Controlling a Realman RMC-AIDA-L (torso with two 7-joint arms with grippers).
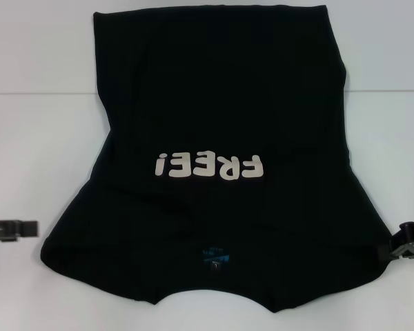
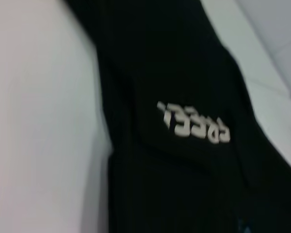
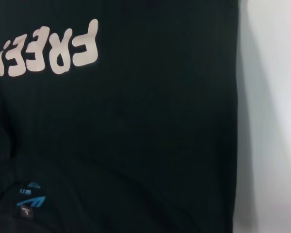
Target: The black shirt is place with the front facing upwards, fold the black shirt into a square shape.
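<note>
Lying flat on the white table (image 1: 41,103), front up, is the black shirt (image 1: 221,110). The collar end is nearest the robot, the hem at the far side.

Near edge: the neckline curves in at the bottom of the head view. The small blue neck label (image 1: 215,254) sits just inside it, roughly centred. The right wrist view shows the same label (image 3: 30,200) with a small dark grey tag under it.

Both grippers are at about the shoulder line, one on each side. The left gripper (image 1: 14,229) is raised well above the table, just beside the shirt's left sleeve edge. A strip of bare table shows between them, so it is not touching the cloth. It looks like a flat dark bar from above; can't tell whether its fingers are apart or together. The right gripper (image 1: 408,241) is at the right sleeve edge, touching or overlapping the cloth there. Finger state is also not readable, and whether it pinches the fabric can't be made out.

Sleeves: the shirt is widest at the near end and tapers toward the middle. The sleeves appear already turned in over the body, though black on black makes the fold lines hard to trace.

Mid-shirt: the white "FREE!" lettering (image 1: 208,166) reads upside down from the robot's side and is fully exposed. Both wrist views show it too, over faintly ribbed fabric.

Far end: the body runs as a straight panel to the hem, which reaches the top of the head view. The fabric is mostly smooth, with a slight crease on the far right edge.
</note>
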